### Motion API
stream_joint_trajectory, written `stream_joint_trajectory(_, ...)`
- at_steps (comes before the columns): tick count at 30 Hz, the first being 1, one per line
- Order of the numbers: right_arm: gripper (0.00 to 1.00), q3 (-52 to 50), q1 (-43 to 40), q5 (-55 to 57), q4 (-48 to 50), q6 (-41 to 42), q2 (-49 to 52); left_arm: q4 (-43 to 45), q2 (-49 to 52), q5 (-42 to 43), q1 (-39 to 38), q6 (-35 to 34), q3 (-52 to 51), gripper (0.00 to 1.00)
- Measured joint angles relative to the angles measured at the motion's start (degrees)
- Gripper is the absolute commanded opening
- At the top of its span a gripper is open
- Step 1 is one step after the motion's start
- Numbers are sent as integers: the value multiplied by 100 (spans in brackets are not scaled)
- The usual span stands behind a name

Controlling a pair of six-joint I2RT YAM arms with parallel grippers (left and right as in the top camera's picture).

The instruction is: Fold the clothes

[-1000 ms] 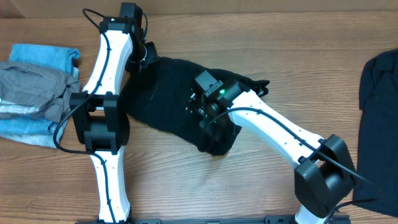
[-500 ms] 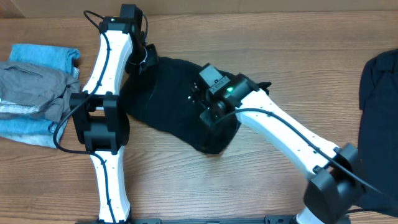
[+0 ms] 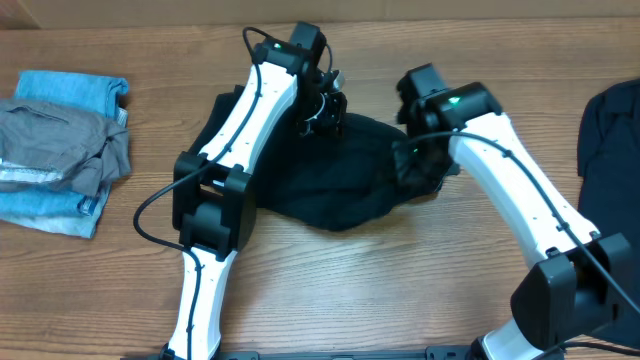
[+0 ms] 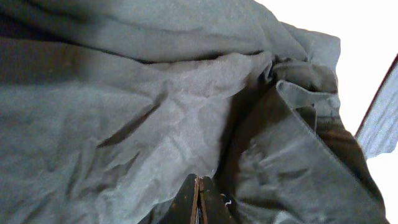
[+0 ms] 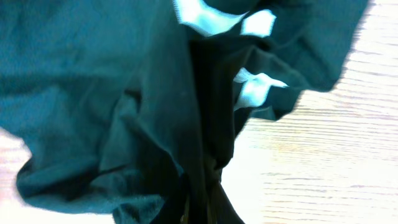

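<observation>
Three lots of cloth lie on the wood-grain worktop (image 3: 330, 300). The black shorts (image 3: 330, 195), soft and rumpled, are bunched at its middle. A dark garment (image 3: 610, 150) lies at the right edge and a grey-and-blue folded pile (image 3: 60, 150) at the left, both well apart from the shorts. The left gripper (image 4: 199, 199) is shut on nothing, and the right gripper (image 5: 198, 208) has its jaws clamped on the shorts' fabric. Whitish lining (image 5: 205, 15) shows by the right one.
</observation>
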Motion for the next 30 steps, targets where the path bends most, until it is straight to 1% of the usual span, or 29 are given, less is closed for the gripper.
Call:
stream_joint_trajectory(1, 4, -7, -164, -11, 76, 90, 0, 44, 0, -35, -15, -35, 0, 4)
stream_joint_trajectory(4, 4, -42, -1071, -118, 411, 282, 0, 127, 0, -133, 2, -129, 0, 4)
stream_joint_trajectory(7, 4, -66, -2179, -509, 682, 186, 0, 356, 0, -166, 2, -291, 0, 4)
stream_joint_trajectory(9, 4, -70, -2459, -640, 706, 20, 0, 592, 0, -173, -2, -487, 0, 4)
stream_joint_trajectory(11, 4, -72, -2562, -721, 671, -90, 0, 785, 0, -175, -48, -649, 0, 4)
stream_joint_trajectory(13, 4, -83, -2535, -754, 640, -149, 0, 1043, 0, -236, -197, -914, 0, 4)
stream_joint_trajectory(15, 4, -192, -2529, -758, 614, -212, 0, 1102, 0, -348, -350, -1239, 0, 4)
stream_joint_trajectory(18, 4, -278, -2531, -931, 527, -573, 0, 1121, 9, -409, -481, -1572, 0, 4)
stream_joint_trajectory(20, 4, -280, -2531, -981, 518, -669, 0, 1143, 101, -426, -538, -1692, 0, 4)
stream_joint_trajectory(23, 4, -280, -2450, -1029, 492, -846, 0, 1174, 511, -538, -629, -1749, -2, 4)
stream_joint_trajectory(26, 4, -28, -2031, -992, 184, -1191, 0, 1185, 911, -577, -638, -1812, -2, 4)
stream_joint_trajectory(30, 4, 612, -1008, -697, -131, -1545, 0, 1233, 979, -579, -638, -1832, -2, 4)
